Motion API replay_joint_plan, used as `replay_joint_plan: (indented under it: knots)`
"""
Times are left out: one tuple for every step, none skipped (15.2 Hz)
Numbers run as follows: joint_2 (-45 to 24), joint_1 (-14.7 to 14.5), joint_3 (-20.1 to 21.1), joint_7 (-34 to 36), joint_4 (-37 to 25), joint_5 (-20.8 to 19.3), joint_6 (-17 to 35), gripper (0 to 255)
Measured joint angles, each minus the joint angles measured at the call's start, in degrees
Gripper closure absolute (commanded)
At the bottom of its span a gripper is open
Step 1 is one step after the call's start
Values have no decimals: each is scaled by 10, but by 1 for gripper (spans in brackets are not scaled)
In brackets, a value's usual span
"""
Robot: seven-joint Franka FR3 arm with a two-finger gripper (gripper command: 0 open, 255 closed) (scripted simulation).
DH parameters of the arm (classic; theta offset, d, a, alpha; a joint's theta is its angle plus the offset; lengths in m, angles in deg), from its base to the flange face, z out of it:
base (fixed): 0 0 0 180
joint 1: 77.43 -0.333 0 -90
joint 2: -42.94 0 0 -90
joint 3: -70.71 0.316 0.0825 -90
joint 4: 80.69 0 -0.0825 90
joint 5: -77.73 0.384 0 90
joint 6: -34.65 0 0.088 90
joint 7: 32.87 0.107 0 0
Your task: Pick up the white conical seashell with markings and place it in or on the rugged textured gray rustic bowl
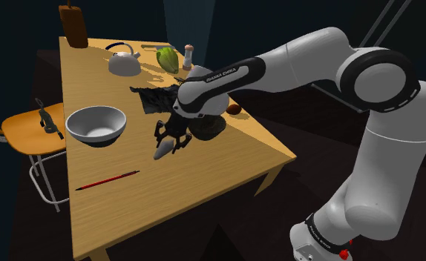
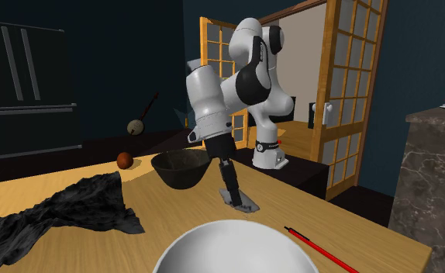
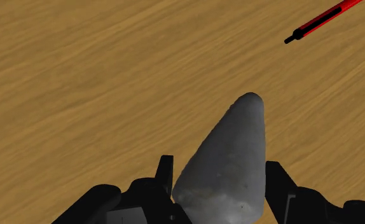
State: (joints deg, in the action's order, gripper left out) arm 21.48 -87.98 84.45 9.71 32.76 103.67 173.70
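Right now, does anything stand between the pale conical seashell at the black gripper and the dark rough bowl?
Nothing visible does. The pale grey conical seashell is clasped in the black two-finger gripper, and just bare wooden table separates it from the dark rough-textured bowl. The crumpled black cloth lies off to one side.

The white arm (image 1: 300,55) arched over toward the shoulder view's left, elbow high and wrist bent steeply downward, with the black end effector (image 1: 167,141) closing its two fingers (image 3: 165,175) against the sides of a grey conical shell (image 3: 229,153).
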Motion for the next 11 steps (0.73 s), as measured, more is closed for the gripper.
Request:
replay_joint_plan:
  knots:
    - [5, 0, 0, 2, -2, -1, -6, 255]
    - [11, 1, -1, 5, -2, -2, -13, 255]
    - [15, 1, -2, 8, -5, -4, -19, 255]
    - [20, 1, -2, 11, -6, -5, -25, 255]
    - [25, 1, -2, 14, -6, -6, -30, 255]
    - [30, 1, -2, 16, -7, -7, -35, 255]
    - [36, 1, -2, 18, -7, -7, -40, 255]
    - [39, 2, -3, 20, -9, -8, -46, 255]
    - [44, 2, -3, 23, -12, -10, -53, 255]
    - [49, 3, -3, 25, -13, -10, -59, 255]
    - [52, 2, -4, 29, -16, -12, -65, 255]
